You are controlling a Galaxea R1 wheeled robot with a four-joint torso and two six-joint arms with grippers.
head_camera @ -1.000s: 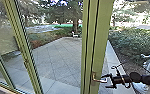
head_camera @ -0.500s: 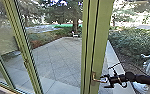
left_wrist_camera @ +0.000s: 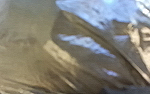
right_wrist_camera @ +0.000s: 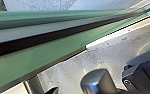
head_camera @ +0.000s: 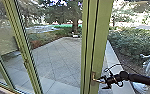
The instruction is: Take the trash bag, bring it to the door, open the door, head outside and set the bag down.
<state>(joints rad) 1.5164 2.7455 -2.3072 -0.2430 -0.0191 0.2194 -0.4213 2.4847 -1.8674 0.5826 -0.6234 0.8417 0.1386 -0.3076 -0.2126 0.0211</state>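
Evidently, the right gripper point(head_camera: 102, 82) sits toward five o'clock in the head view, jaws spread at the door handle point(head_camera: 97, 80), presumably to work it. Close by the left wrist is the trash bag point(left_wrist_camera: 86, 50), likely freeing the right; I cannot tell whether the left jaws pinch it.

In the centre, the door frame point(head_camera: 100, 37) is olive green, with dark lines which run along it. Its handle point(head_camera: 93, 76) is of brass colour. The paving point(head_camera: 53, 58) is grey, with a diagonal grid. At right, the bush point(head_camera: 133, 41) is green; at lower right, the arm point(head_camera: 142, 79) is black. The trash bag point(left_wrist_camera: 28, 50) is brownish, with pale blue shine.
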